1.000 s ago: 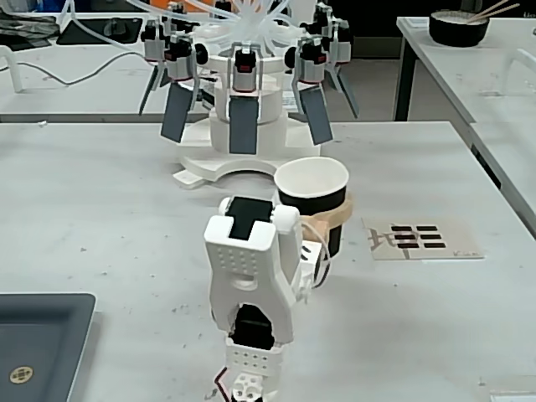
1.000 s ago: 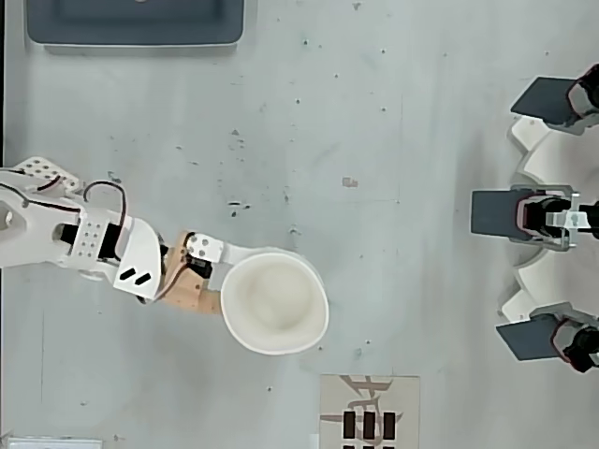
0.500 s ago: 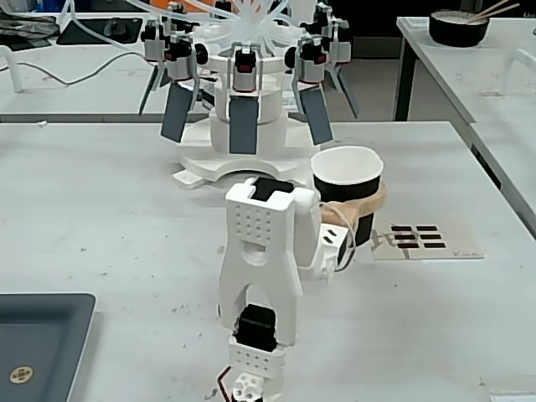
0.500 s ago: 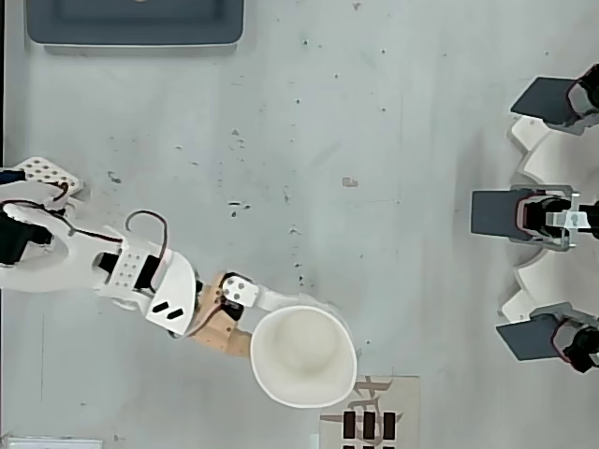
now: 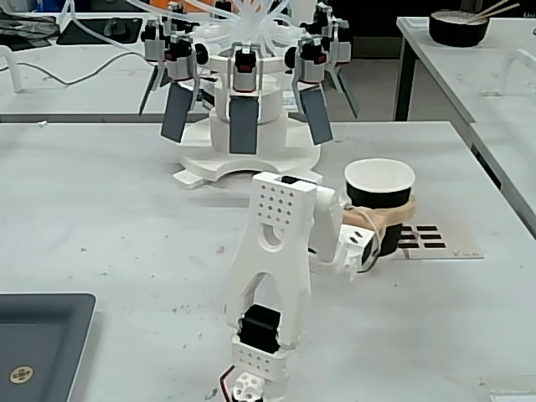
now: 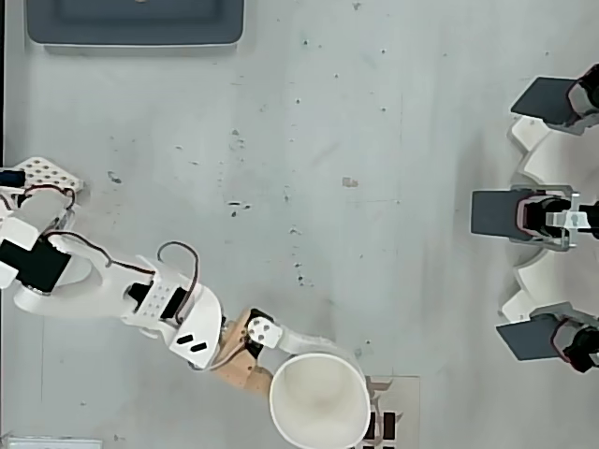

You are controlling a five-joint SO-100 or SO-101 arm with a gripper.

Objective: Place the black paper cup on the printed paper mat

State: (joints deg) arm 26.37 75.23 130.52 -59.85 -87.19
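Your cup (image 5: 379, 197) stands upright, gripped around its black wall by the jaws (image 5: 387, 219), which close on it from the arm side. It sits over the near end of the mat (image 5: 429, 240); whether its base touches the paper you cannot tell. In the overhead view the cup's white mouth (image 6: 319, 400) covers most of the mat (image 6: 391, 423), and only a strip with black bars shows beside it, close to the bottom edge of that view.

In the fixed view, the counter's right edge (image 5: 494, 201) runs not far beyond the mat. Left of the arm the counter lies open as far as the grey tray (image 5: 38, 343). Behind stands the white carousel (image 5: 247, 126) with hanging dark paddles, near the cup.

Your arm (image 6: 140, 295) reaches low across the counter, wrist turned toward the cup.
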